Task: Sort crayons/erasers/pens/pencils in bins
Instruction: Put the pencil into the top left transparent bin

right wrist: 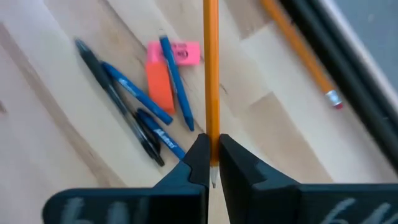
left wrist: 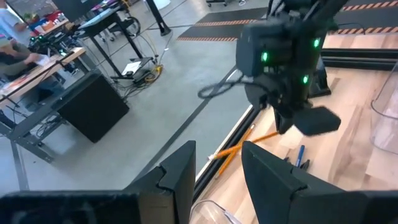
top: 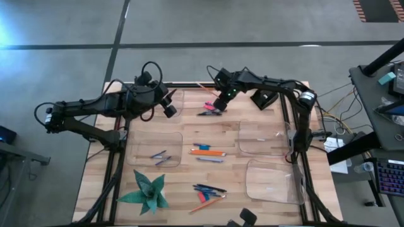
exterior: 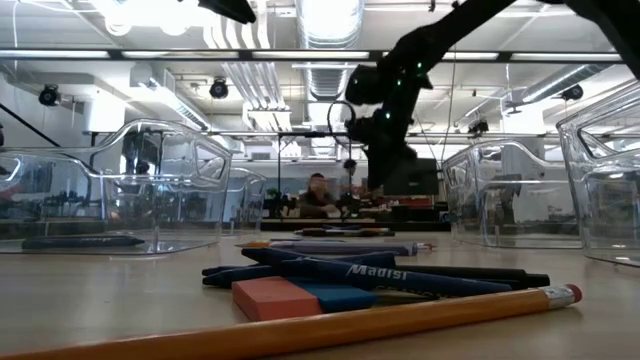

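Observation:
My right gripper [top: 220, 103] hangs over the table's far middle, shut on an orange pencil [right wrist: 211, 68]. On the wood under it lie dark and blue pens [right wrist: 134, 118] and pink erasers [right wrist: 163, 78]. My left gripper [left wrist: 217, 180] is held high over the far-left clear bin [top: 175, 104], open with nothing between its fingers. More pencils and a crayon [top: 208, 152] lie mid-table. Another pile of pens, an eraser and a pencil [top: 208, 192] lies near the front edge. The left bin [top: 156, 150] holds grey-blue crayons. My right gripper pinches the pencil close to its sharpened tip [right wrist: 211, 152] between its two fingers. The fingers slant steeply down and the pencil juts out toward the table's far edge, at an angle to them. Its other end leaves the wrist picture, so whether it touches the table does not show.
A second pencil [right wrist: 305, 53] lies along the table's far edge rail. Two clear bins [top: 262, 135] [top: 271, 180] stand on the right side. A green leafy plant [top: 146, 192] sits at the near left. A person sits in the room beyond the table [exterior: 318, 195].

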Action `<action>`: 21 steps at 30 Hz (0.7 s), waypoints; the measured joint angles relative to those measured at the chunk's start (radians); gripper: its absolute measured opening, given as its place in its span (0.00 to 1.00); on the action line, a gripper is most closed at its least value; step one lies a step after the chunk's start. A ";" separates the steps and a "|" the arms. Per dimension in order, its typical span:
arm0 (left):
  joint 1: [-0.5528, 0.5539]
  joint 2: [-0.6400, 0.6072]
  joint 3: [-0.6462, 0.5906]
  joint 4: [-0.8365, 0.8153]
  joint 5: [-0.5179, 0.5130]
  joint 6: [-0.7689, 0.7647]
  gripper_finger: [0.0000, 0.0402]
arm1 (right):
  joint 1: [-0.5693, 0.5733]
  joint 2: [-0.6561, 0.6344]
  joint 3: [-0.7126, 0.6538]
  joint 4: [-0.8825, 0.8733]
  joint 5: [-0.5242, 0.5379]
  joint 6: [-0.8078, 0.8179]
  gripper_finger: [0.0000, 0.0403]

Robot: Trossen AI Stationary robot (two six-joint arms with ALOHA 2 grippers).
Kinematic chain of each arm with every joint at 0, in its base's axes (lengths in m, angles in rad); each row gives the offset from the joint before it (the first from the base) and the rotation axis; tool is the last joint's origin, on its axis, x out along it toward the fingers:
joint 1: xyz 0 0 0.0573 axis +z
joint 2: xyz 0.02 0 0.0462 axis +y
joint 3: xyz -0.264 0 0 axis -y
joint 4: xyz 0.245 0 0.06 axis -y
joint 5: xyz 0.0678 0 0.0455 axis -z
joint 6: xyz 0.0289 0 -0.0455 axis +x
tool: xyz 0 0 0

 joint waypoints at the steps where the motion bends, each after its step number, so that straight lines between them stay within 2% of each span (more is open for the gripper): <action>1: 0.000 0.000 0.000 0.000 0.000 -0.001 0.29 | 0.003 -0.014 0.000 0.003 0.000 0.000 0.03; 4: 0.004 0.001 -0.005 0.000 0.044 -0.020 0.29 | 0.011 -0.066 0.000 0.016 0.003 0.003 0.03; 9: 0.055 -0.015 -0.036 0.013 0.340 -0.023 0.29 | 0.037 -0.167 0.002 0.054 0.002 0.003 0.03; 12: 0.099 -0.035 -0.086 0.079 0.400 -0.027 0.29 | 0.056 -0.232 0.002 0.082 0.004 0.006 0.03; 15: 0.152 -0.057 -0.180 0.278 0.537 -0.026 0.29 | 0.084 -0.291 0.002 0.128 0.004 0.006 0.03; 18: 0.198 -0.075 -0.306 0.567 0.689 -0.026 0.29 | 0.121 -0.330 0.002 0.184 0.003 -0.005 0.03; 21: 0.214 -0.072 -0.427 0.831 0.681 -0.042 0.29 | 0.166 -0.361 0.002 0.234 0.003 -0.014 0.03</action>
